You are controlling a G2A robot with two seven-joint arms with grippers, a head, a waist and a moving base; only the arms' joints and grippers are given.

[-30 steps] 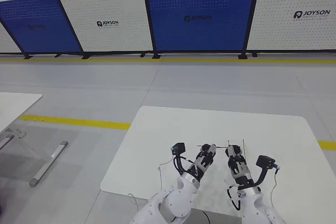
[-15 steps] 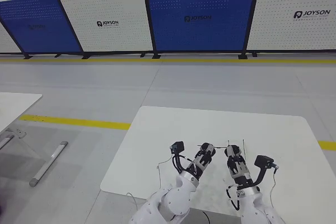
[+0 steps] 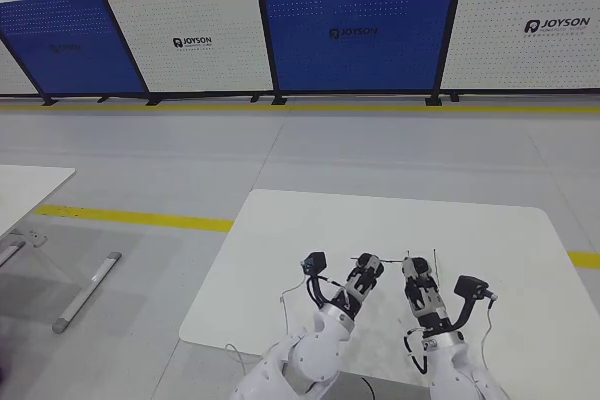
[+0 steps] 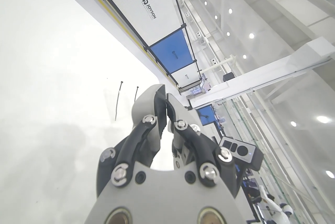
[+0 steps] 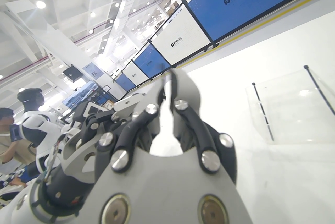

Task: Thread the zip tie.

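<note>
Left hand (image 4: 166,100) is pinched closed on a thin black zip tie. Right hand (image 5: 167,83) has its fingertips almost meeting, contents unclear. One zip tie (image 5: 262,111) and a second zip tie (image 5: 319,90) lie side by side on a clear sheet (image 5: 288,115) near the middle of the tabletop.

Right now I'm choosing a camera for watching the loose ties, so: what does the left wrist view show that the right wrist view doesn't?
Left wrist view alone: the left end effector, fingers pressed shut. Right wrist view alone: the right end effector, the other arm beside it, and, plainly outlined, a clear sheet under the ties. Both: two black zip ties lying side by side, apart, on the white table, with blue and white panels behind.
</note>
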